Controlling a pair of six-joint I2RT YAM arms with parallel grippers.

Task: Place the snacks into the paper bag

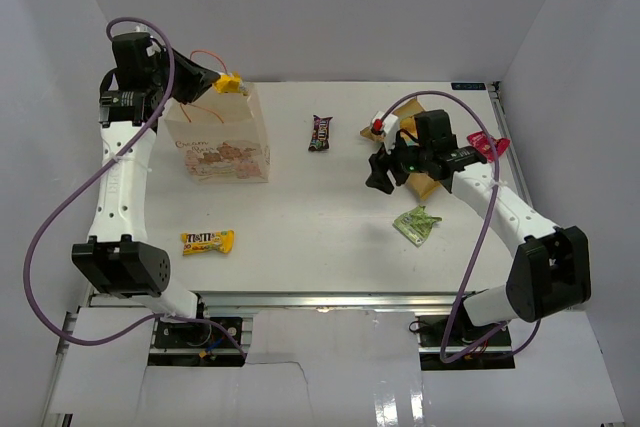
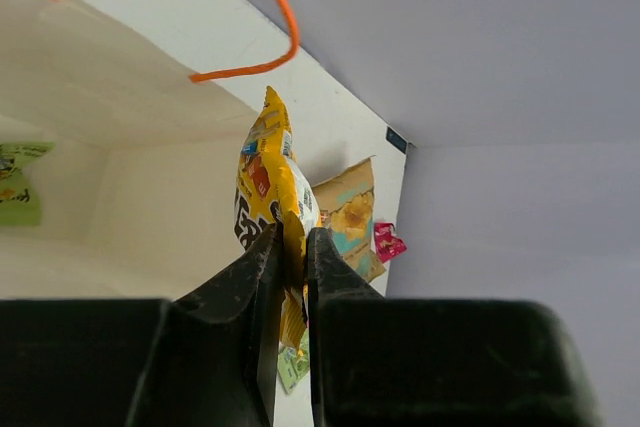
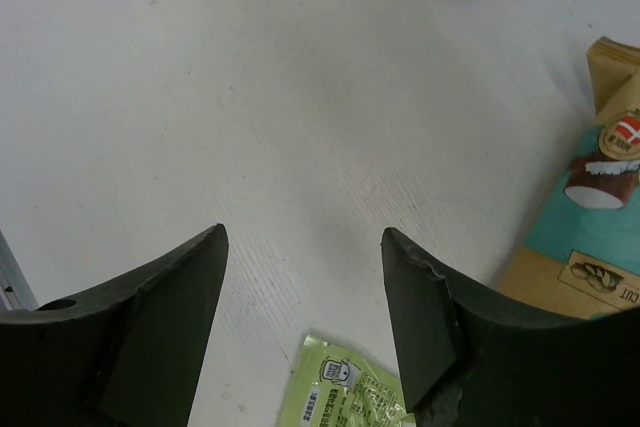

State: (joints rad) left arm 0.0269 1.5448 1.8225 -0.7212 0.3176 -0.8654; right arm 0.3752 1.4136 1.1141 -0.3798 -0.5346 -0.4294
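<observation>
Upper left, my left jaws clench the yellow bar (image 1: 231, 82) above the paper bag (image 1: 225, 147), not yet dropped. On the bench (image 1: 300, 207) wait the M&M's pack (image 1: 207, 241), purple candy bar (image 1: 321, 133), chip bag (image 3: 570, 247) and green packet (image 1: 417, 224). My right jaws gape, empty.

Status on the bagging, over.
Left pincer shut on yellow bar at paper bag top. Right pincer open, empty, by green packet. No obstruction seen.
</observation>
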